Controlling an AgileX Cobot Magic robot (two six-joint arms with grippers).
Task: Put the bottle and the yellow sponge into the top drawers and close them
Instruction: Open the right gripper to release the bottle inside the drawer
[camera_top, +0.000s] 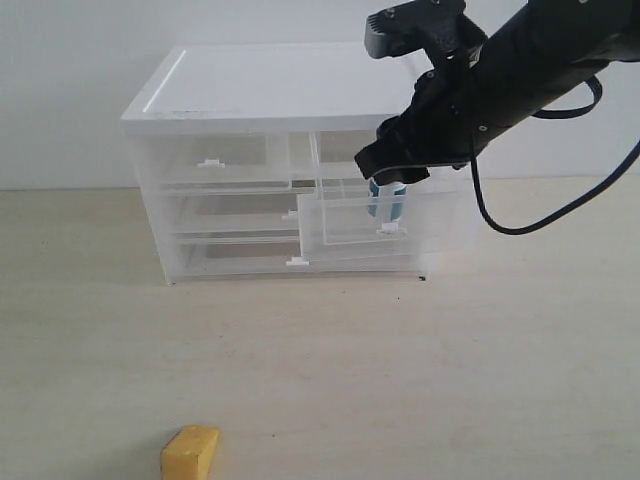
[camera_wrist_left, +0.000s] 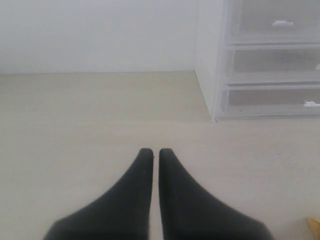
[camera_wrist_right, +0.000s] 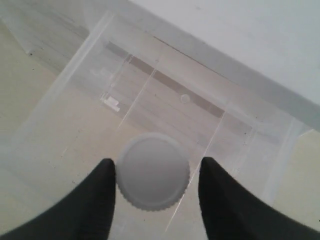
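Two half-width top drawers in white cabinet (camera_top: 260, 90): left top drawer (camera_top: 215, 162) pushed in flush, right top drawer (camera_top: 350, 222) pulled well out over the table (camera_top: 450, 380). Bottle (camera_wrist_right: 153, 171) upright inside right top drawer, ribbed white cap uppermost in right wrist view; blue label band (camera_top: 387, 205) visible through the clear drawer front in exterior view. Right fingers (camera_wrist_right: 97, 200) spread apart, straddling the cap from above. One finger close against the cap edge, contact not determinable; the other with a plain gap. Not clamped on the bottle. Right arm (camera_top: 530, 70) reaching in from upper right of exterior view, directly above the pulled-out drawer. Left fingers (camera_wrist_left: 132, 200) together, only a hairline slit between the tips, holding nothing, well above bare table with the cabinet corner ahead. Yellow sponge (camera_top: 190, 452) lying on the table at the near edge of exterior view, well apart from the cabinet. Lower full-width drawers (camera_top: 235, 250) pushed in.
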